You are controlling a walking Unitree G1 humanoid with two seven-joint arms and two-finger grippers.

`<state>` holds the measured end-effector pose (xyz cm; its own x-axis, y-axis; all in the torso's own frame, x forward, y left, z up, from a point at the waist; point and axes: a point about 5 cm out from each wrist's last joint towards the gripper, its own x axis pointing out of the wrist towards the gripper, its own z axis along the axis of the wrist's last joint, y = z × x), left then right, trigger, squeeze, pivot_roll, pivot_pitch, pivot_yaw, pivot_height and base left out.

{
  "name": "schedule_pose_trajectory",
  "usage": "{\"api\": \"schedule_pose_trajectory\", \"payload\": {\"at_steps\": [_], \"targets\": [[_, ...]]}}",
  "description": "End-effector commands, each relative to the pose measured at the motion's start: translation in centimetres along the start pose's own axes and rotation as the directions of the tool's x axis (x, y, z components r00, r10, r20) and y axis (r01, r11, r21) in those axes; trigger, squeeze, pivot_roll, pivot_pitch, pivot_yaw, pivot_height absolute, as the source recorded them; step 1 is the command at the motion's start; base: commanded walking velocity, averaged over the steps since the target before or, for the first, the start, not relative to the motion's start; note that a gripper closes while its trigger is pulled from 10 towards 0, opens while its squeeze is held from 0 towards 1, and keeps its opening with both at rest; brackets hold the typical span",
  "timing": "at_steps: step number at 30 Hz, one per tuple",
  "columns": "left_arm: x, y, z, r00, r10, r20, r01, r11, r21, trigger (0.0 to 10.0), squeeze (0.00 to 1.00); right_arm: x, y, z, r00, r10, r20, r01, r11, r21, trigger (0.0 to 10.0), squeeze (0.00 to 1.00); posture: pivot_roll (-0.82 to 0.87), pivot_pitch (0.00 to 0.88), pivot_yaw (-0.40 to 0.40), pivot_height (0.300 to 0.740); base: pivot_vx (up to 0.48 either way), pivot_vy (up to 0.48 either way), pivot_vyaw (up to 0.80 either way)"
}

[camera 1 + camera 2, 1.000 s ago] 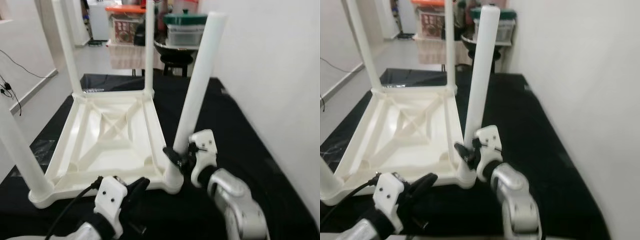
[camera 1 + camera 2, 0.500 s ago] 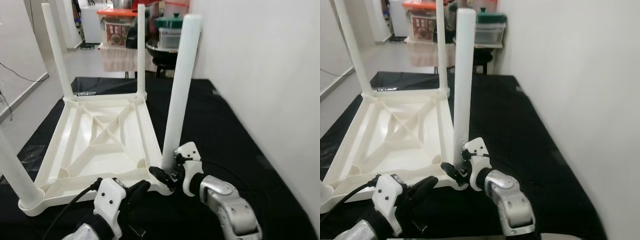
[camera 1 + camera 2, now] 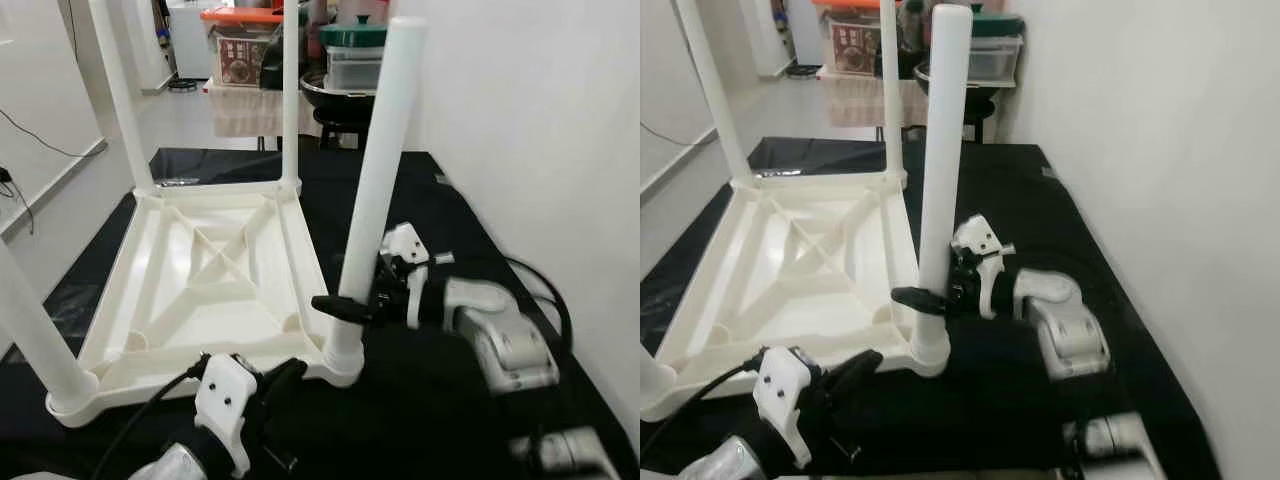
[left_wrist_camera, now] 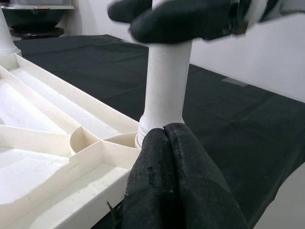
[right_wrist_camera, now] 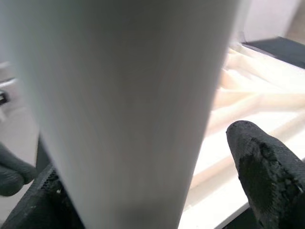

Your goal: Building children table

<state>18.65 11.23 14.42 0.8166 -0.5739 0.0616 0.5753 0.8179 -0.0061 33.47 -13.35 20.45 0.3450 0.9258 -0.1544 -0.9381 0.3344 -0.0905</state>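
My right claw [image 3: 345, 305] is now open around the near-right table leg [image 3: 375, 190] higher up its shaft than half a second ago; the arm reaches in from the side. The leg stands upright in the corner socket of the upturned white tabletop [image 3: 215, 275] on the black counter [image 3: 450, 230]. Judgement: leg seated, needs pressing home. Left claw [image 4: 169, 143] closed, empty, just beside that corner.

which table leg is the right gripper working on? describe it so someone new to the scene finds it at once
On the black-covered surface lies a white plastic table top, upside down, with white legs standing up from its corners. Go to the near corner on the robot's right: the leg there is the one. Unlike the others, it has the right gripper open around it low down.
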Motion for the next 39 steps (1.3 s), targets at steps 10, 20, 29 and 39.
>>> {"api": "schedule_pose_trajectory", "payload": {"at_steps": [10, 20, 29, 39], "targets": [[0.2, -0.3, -0.1, 1.000, -0.004, 0.009, 0.004, 1.000, -0.007, 10.0, 0.00, -0.2, -1.1, 0.7, 0.993, 0.091, 0.077, -0.094, 0.995, 0.032, 0.0, 0.00, 0.06, 0.000, -0.095, 0.740, 0.000, 0.000, 0.00], [0.2, -0.3, 0.0, 1.000, -0.007, 0.015, 0.008, 1.000, -0.010, 10.0, 0.00, -0.8, -1.0, -0.2, 0.997, 0.037, 0.072, -0.039, 0.999, 0.026, 0.0, 0.00, 0.05, 0.000, -0.092, 0.740, 0.000, 0.000, 0.00], [0.1, 0.2, 0.4, 1.000, -0.002, 0.022, 0.002, 1.000, -0.009, 10.0, 0.00, 4.0, 5.8, -5.5, 0.713, -0.689, -0.131, 0.698, 0.679, 0.228, 0.0, 0.00, 0.02, 0.016, -0.079, 0.740, 0.000, 0.000, 0.00], [0.2, 0.3, 0.4, 1.000, 0.004, 0.026, -0.004, 1.000, -0.006, 10.0, 0.00, 3.9, 4.6, -5.0, 0.703, -0.701, -0.122, 0.707, 0.670, 0.225, 0.0, 0.00, 0.02, 0.013, -0.081, 0.740, 0.000, 0.000, 0.00]]}}
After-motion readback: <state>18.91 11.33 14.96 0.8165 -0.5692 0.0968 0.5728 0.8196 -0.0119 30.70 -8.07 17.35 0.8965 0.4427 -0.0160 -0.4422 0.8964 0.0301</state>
